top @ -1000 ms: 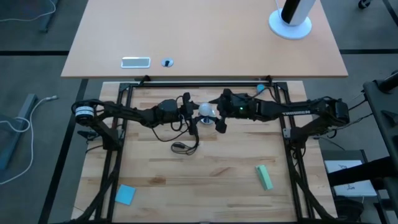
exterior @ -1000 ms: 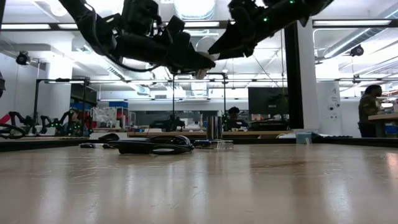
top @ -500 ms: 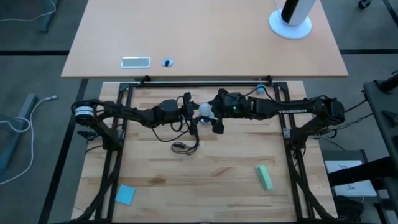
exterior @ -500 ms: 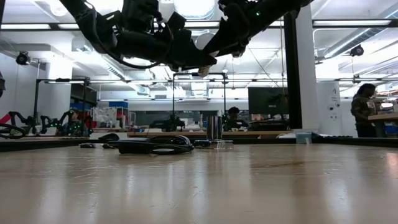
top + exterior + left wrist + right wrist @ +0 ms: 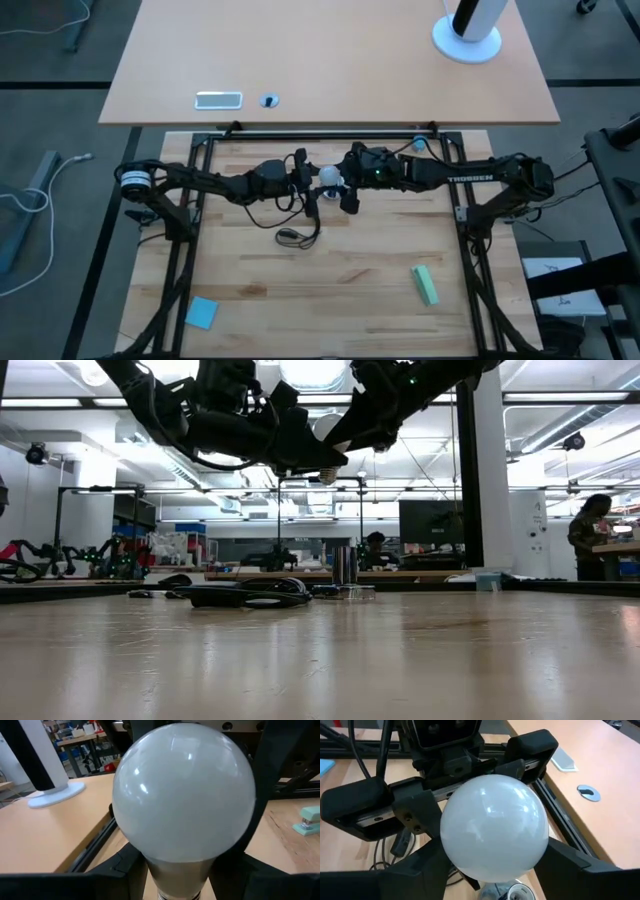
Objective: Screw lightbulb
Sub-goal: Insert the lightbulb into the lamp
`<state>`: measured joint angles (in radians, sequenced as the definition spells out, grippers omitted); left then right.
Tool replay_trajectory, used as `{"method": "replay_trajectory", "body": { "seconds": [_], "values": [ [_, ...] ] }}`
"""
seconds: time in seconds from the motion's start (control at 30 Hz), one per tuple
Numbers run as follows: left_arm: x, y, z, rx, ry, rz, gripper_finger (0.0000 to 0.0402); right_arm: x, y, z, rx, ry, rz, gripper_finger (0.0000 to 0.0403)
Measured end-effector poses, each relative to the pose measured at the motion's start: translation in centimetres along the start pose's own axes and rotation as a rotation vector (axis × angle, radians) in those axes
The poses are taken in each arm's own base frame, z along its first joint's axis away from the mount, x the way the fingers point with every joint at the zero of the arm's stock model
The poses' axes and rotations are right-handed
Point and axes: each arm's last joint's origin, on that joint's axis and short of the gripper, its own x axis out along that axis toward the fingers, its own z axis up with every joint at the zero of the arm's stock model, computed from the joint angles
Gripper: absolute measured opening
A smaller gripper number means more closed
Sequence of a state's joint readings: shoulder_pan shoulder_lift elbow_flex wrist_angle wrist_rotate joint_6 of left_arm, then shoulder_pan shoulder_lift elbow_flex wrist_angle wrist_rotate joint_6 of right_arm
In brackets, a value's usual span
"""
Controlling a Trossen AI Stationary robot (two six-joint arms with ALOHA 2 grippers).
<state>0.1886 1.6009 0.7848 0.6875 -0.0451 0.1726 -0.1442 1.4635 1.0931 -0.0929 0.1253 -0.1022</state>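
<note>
Overhead, the lightbulb [image 5: 329, 175] shows only as a small white spot raised above the bench [image 5: 330, 270] between the two arms, with the left end effector [image 5: 306, 180] on one side and the right end effector [image 5: 340, 184] on the other. From table height the bulb is mostly hidden behind dark arm parts near the ceiling lights, though a black cord [image 5: 245, 594] lying on the bench is plain there.

Each wrist camera fills with the frosted globe. Seen from the left wrist, the lightbulb [image 5: 184, 792] sits with its greyish neck down between that arm's own fingers [image 5: 125, 870], which close on the neck. Seen from the right wrist, the right fingers [image 5: 427, 865] flank the globe [image 5: 494, 827] at either side, fairly wide apart; whether they press on the glass cannot be told. Behind the globe the left end effector [image 5: 451, 767] faces the camera.
</note>
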Motion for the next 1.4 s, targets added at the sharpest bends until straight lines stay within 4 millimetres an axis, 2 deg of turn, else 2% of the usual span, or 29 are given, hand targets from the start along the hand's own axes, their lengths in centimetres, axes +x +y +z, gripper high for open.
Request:
{"method": "replay_trajectory", "body": {
  "seconds": [0.27, 0.53, 0.73, 0.87, 1.0, 1.23, 1.4],
  "values": [
    [-0.1, 0.3, -0.9, -0.038, 0.058, 0.018, 0.0164, -0.2, -1.6, -0.1, 0.098, 0.004, -0.021, 0.0228],
    [-0.2, 0.7, -1.5, -0.079, 0.116, 0.108, 0.0164, -0.1, -3.2, -0.4, 0.141, 0.017, -0.056, 0.0226],
    [-0.3, 0.6, -2.1, -0.089, 0.183, 0.102, 0.0164, 0.2, -5.7, -2.6, 0.200, 0.107, -0.112, 0.0222],
    [-0.3, 0.6, -2.1, -0.091, 0.185, 0.106, 0.0164, 0.7, -6.5, -4.9, 0.275, 0.073, -0.058, 0.0223],
    [-0.3, 0.9, -2.1, -0.091, 0.184, 0.130, 0.0164, 1.0, -6.8, -6.8, 0.319, 0.093, -0.077, 0.0217],
    [-0.3, 1.8, -1.3, -0.113, 0.107, 0.309, 0.0155, 1.3, -6.7, -6.7, 0.318, 0.069, -0.072, 0.0215],
    [-0.3, 2.2, -0.8, -0.132, 0.049, 0.336, 0.0142, 2.3, -6.2, -7.4, 0.315, 0.109, -0.057, 0.0214]
  ]
}}
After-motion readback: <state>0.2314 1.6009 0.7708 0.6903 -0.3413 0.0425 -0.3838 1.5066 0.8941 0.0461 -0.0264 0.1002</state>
